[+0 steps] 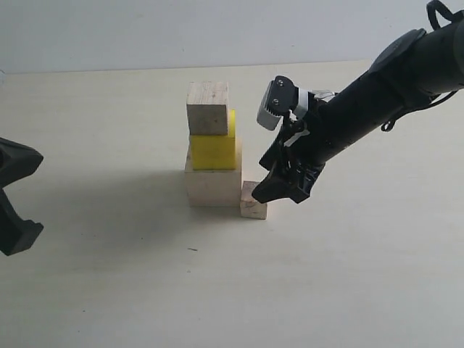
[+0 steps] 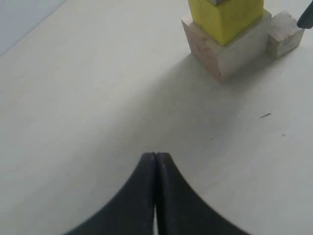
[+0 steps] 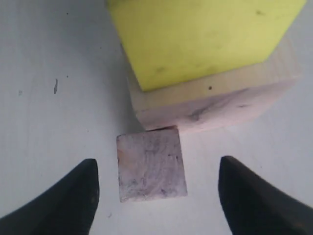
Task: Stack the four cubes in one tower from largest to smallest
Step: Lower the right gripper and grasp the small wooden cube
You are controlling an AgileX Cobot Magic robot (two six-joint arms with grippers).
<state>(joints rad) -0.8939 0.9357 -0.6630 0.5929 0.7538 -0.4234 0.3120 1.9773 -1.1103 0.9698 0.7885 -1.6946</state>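
Note:
A tower stands mid-table: the large pale cube [image 1: 212, 186] at the bottom, the yellow cube [image 1: 214, 148] on it, the medium pale cube [image 1: 208, 108] on top. The small pale cube [image 1: 253, 200] rests on the table against the large cube's right side. My right gripper [image 1: 279, 190] is open just right of and above the small cube. In the right wrist view the small cube [image 3: 151, 163] lies between the spread fingers, touching neither, with the yellow cube [image 3: 200, 34] and large cube [image 3: 215, 104] beyond. My left gripper [image 2: 155, 157] is shut and empty, far from the tower.
The pale table [image 1: 109, 275] stretches around the tower, with a small dark speck [image 1: 192, 249] in front of it. A light wall [image 1: 145, 29] runs along the back edge. My left arm [image 1: 14, 196] sits at the left edge of the exterior view.

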